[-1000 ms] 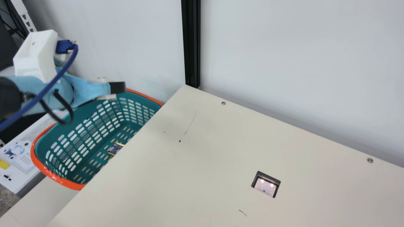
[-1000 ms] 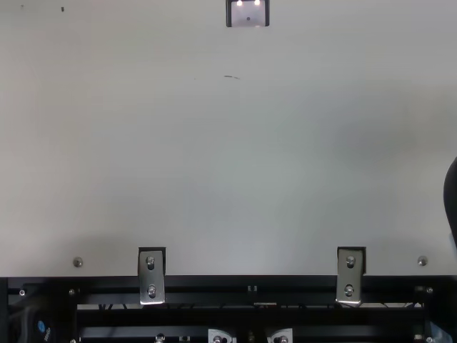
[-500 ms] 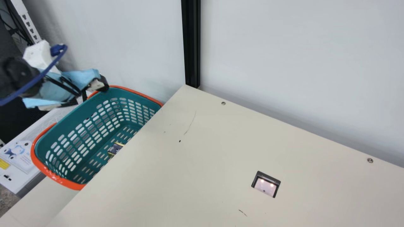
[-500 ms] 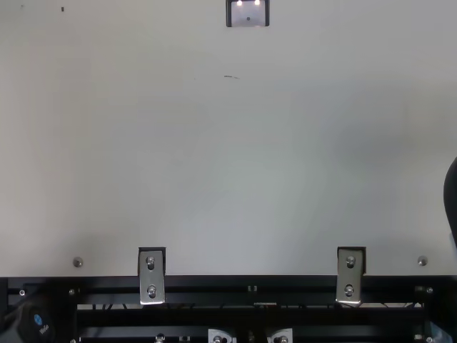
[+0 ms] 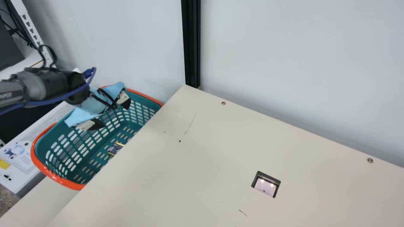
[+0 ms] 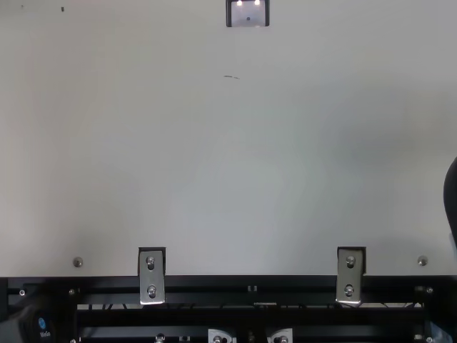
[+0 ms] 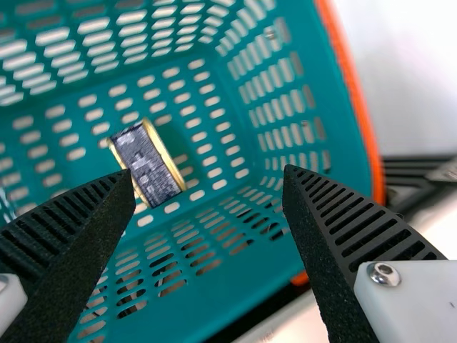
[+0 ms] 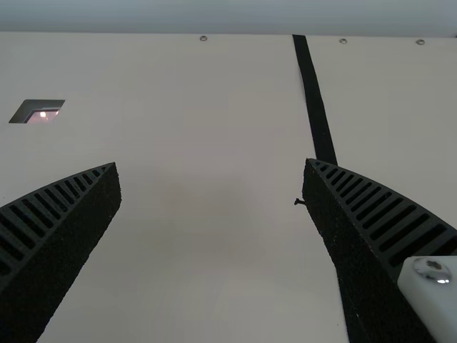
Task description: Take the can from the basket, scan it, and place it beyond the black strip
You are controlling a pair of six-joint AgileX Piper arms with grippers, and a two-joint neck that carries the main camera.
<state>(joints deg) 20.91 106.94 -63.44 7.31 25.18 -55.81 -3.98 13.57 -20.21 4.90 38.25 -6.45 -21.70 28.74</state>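
Apart from bits of lettering on the robot, no text, label, brand, number or sign can be read.

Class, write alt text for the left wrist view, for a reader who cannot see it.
A can with a dark label and gold-coloured ends lies on the slotted floor of a teal, orange-rimmed basket. In the foreground, the left gripper holds nothing, its two black ribbed fingers spread wide apart.

- Below the left gripper (image 5: 112, 113): open room between its spread fingers, into the basket (image 5: 68, 183).
- Around that opening: slotted walls and orange rim.
- Beside it: the table (image 5: 189, 176) edge.
- Ahead of the right gripper (image 8: 211, 166): free room over the table.
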